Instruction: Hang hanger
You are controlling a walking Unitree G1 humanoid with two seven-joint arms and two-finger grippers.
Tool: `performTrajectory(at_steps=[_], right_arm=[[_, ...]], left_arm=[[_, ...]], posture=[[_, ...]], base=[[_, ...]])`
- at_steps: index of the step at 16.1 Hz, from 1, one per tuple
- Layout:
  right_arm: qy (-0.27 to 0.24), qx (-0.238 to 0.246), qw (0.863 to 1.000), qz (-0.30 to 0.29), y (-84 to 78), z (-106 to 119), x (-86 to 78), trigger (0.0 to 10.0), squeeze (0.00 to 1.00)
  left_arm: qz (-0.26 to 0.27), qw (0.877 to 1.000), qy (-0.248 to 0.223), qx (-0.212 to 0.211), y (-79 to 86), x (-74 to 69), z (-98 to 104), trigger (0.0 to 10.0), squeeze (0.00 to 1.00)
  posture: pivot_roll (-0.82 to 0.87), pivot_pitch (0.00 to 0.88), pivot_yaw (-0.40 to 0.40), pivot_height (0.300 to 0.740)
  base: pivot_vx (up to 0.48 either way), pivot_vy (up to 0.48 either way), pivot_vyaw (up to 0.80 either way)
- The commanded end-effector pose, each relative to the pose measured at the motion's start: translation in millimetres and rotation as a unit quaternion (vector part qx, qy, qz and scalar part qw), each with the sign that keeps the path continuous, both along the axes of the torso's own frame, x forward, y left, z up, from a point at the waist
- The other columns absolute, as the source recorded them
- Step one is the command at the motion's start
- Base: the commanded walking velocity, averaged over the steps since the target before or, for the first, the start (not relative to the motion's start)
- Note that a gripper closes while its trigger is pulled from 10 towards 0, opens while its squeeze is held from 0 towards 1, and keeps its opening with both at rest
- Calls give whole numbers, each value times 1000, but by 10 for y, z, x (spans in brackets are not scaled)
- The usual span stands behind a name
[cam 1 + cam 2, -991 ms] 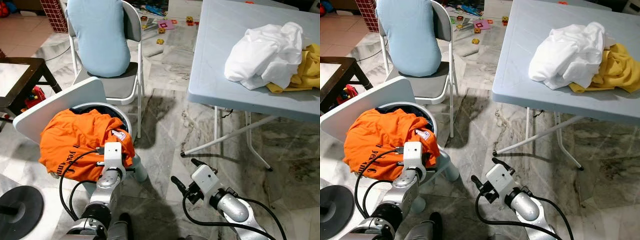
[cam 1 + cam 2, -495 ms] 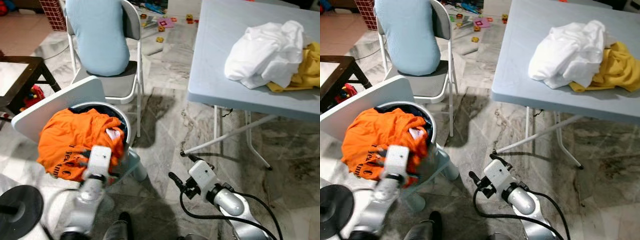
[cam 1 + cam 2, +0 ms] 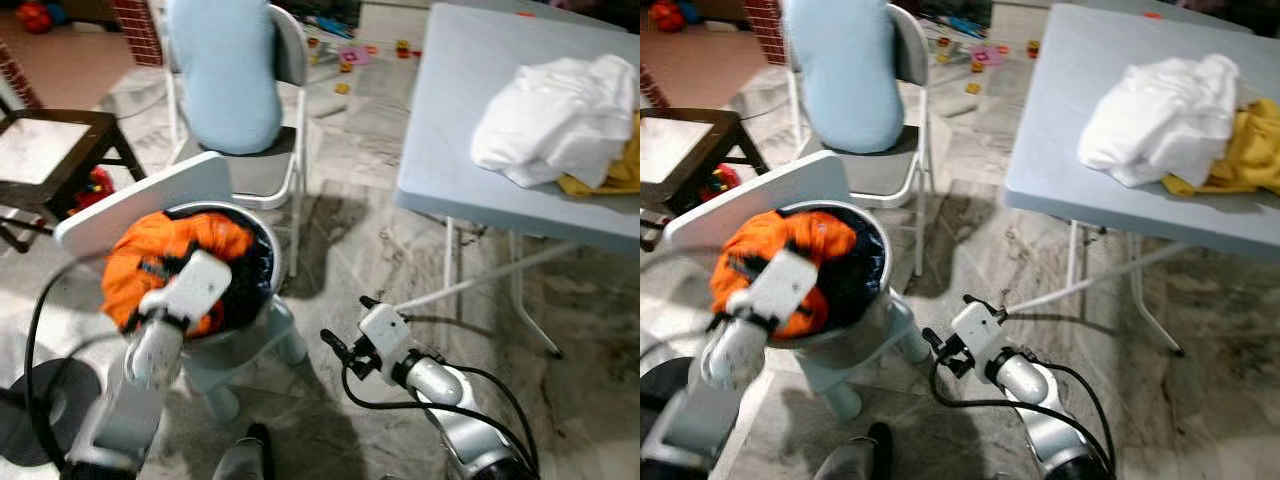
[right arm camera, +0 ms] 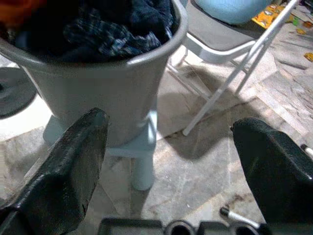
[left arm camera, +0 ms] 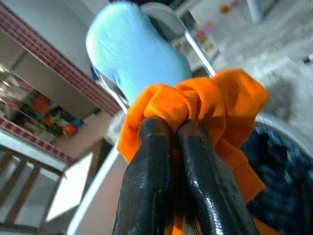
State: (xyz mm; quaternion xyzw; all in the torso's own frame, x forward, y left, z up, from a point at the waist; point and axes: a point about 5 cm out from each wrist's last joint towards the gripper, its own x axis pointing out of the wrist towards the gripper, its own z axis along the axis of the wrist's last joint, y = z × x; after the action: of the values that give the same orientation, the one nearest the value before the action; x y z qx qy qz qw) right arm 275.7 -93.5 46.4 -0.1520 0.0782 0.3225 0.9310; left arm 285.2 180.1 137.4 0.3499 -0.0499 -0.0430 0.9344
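Note:
An orange shirt (image 3: 150, 250) lies bunched at the near-left side of a grey laundry basket (image 3: 268, 285) that stands on a small stool. My left gripper (image 5: 173, 127) is shut on a fold of this shirt (image 5: 195, 100), just above the basket. Dark blue clothes (image 3: 252, 262) fill the rest of the basket. My right gripper (image 3: 345, 320) hangs open low over the floor, to the right of the basket; its fingers (image 4: 66, 174) are wide apart with nothing between them.
A folding chair (image 3: 290, 60) with a light blue cushion (image 3: 225, 70) stands behind the basket. On the right, a grey folding table (image 3: 460, 120) holds a white cloth (image 3: 555, 120) and a yellow one (image 3: 612, 175). A dark wooden chair (image 3: 50, 150) is at left, a black round base (image 3: 20, 420) near left.
The camera has shifted. My left gripper has closed on the orange shirt and gathered it up, uncovering the dark clothes beneath. My right gripper has drifted a little left, still open.

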Motion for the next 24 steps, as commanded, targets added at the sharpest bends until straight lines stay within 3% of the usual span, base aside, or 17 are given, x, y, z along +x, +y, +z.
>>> performTrajectory(at_steps=[1,2,4,5,7,8,9,10,11,12,13,14,15,17,19,20,24], right_arm=[[4,2,1000,-6,-16,-37,-5,10000,0],[5,3,1000,-6,-6,-39,5,10000,0],[4,4,1000,-5,14,-51,20,10000,0],[3,5,1000,-3,19,-55,20,10000,0],[5,2,1000,-2,6,-85,7,10000,0],[6,2,1000,-1,2,-91,2,10000,0],[6,1,1000,-1,-1,-96,-5,10000,0],[6,1,1000,0,-1,-105,-11,10000,0],[6,2,1000,0,2,-110,-15,10000,0],[7,2,1000,1,11,-114,-25,10000,0],[8,2,1000,4,16,-124,-43,10000,0],[9,2,1000,5,14,-130,-51,10000,0],[10,1,1000,6,13,-133,-59,10000,0],[10,-5,1000,6,8,-138,-59,10000,0],[10,-4,1000,3,-1,-135,-57,10000,0],[10,-4,1000,1,-13,-138,-65,10000,0],[13,-5,1000,1,-19,-158,-94,10000,0]], left_arm=[[-26,999,-17,-6,-86,9,132,0,0],[-41,999,-5,-26,-138,35,145,0,0],[-15,997,75,4,-1,26,-165,0,0],[10,994,109,14,133,-2,-323,1059,0],[64,992,105,10,340,19,-396,1843,0],[86,992,91,1,401,40,-366,1490,0],[102,991,83,-1,452,61,-346,431,0],[112,991,80,6,486,95,-329,2863,0],[111,990,82,8,490,114,-330,4431,0],[107,991,86,8,479,141,-340,8196,0],[70,993,92,7,360,190,-369,10000,0],[31,993,110,1,215,194,-424,10000,0],[-26,988,147,29,16,167,-555,10000,0],[-100,964,230,86,-276,33,-883,10000,0],[-112,961,234,97,-359,-3,-954,10000,0],[-101,964,227,93,-356,-2,-955,10000,1000],[-60,981,160,94,-232,73,-799,10000,1000]], posture=[[65,93,2,740],[71,84,2,740],[71,83,3,740],[70,88,1,740],[68,94,-1,740],[69,95,0,740],[65,98,-1,740],[63,102,-3,740],[60,103,-3,740],[57,107,-4,740],[55,110,-8,740],[52,112,-11,740],[49,116,-11,740],[40,121,-10,740],[32,125,-7,740],[29,126,-6,740],[36,130,-14,740]], base=[[0,0,0],[0,0,0],[0,0,0],[0,0,0],[0,0,0],[0,0,0],[0,0,0],[0,0,0],[0,0,0],[0,0,0],[0,0,0],[0,0,0],[0,0,0],[0,0,0],[0,0,0],[0,0,0],[0,0,0]])
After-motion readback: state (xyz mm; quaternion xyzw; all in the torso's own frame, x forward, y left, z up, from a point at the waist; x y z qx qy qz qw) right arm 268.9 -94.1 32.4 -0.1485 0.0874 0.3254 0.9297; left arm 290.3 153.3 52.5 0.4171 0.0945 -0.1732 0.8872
